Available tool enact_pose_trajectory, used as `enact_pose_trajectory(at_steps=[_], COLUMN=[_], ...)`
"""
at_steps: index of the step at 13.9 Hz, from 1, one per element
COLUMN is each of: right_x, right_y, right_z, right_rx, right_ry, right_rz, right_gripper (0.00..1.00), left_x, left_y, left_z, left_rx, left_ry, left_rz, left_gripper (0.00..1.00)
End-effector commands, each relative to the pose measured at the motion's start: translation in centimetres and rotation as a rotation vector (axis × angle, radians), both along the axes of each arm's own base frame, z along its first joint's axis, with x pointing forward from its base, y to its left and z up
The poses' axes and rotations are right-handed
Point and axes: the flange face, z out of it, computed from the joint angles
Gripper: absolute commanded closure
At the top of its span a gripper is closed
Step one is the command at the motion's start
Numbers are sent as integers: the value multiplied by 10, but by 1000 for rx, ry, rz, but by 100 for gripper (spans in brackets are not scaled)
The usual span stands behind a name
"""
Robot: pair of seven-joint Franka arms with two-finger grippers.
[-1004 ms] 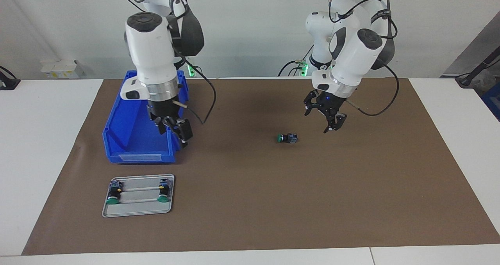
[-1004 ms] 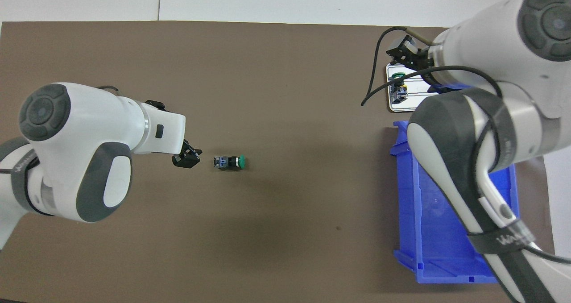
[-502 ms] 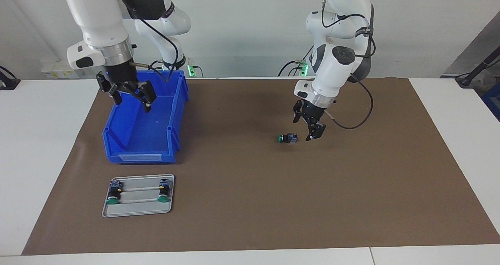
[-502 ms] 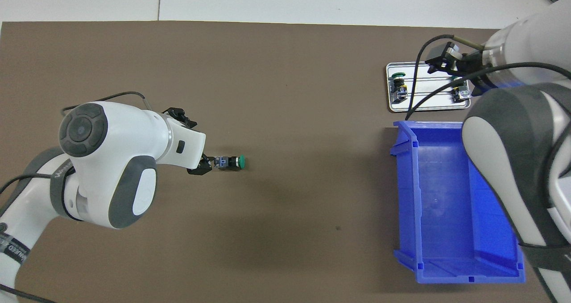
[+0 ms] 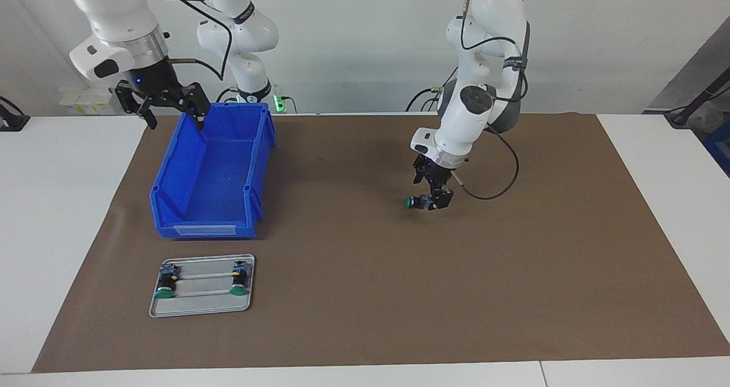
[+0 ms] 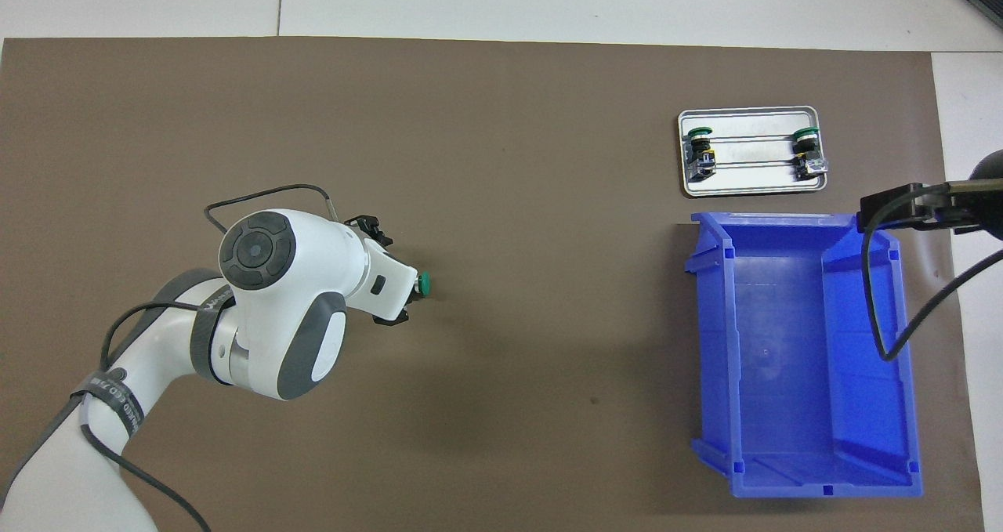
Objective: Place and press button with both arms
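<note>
Here the brown matte mat [image 5: 365, 296] covers the white worktop [image 5: 63, 216]. The button [image 5: 412, 202] (round green cap, stubby black body) lies on its side on the mat near the middle, toward the left arm's end. The left gripper [image 5: 433, 198] is at the button's black body, its fingers spread; whether they touch it cannot be told. The right gripper [image 5: 168, 110] hangs over the corner of the bin [image 5: 208, 173], a glossy blue plastic box with an open top, its fingers wide apart and holding nothing. Farther from the robots than the bin, a flat metal tray [image 5: 199, 304] with rounded corners carries two like buttons [image 5: 165, 287].
</note>
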Motion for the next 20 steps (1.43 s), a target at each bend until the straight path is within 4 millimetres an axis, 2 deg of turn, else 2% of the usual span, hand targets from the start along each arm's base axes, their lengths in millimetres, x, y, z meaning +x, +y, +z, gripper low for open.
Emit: enact_pose_trajectory(at_steps=[1, 5, 6, 8, 9, 12, 15, 18, 20], right_x=[-10, -8, -9, -12, -13, -13, -15, -16, -15], right_y=[-5, -7, -11, -40, -41, -36, -31, -18, -17], right_z=[-7, -5, -6, -9, -10, -15, -14, -14, -13], right_rx=[22, 47, 35, 33, 33, -15, -14, 1, 6], right_ry=[3, 22, 28, 35, 35, 40, 38, 43, 37], right_rz=[12, 30, 59, 76, 82, 96, 61, 59, 27], right_gripper=[0, 0, 0, 0, 0, 0, 0, 0, 0], left_x=[-8, -17, -21, -24, -25, -29, -31, -30, -31], left_y=[-6, -18, -22, -20, -20, -21, -26, -26, -26], left_z=[-5, -28, -35, -45, -50, -61, -64, -64, -67], left_rx=[-2, 14, 22, 21, 22, 29, 26, 23, 27], left_ry=[-3, 29, 41, 29, 27, 35, 23, 17, 21], left_rz=[-22, -45, -54, -51, -51, -54, -62, -59, -62], left_gripper=[0, 0, 0, 0, 0, 0, 1, 5, 14])
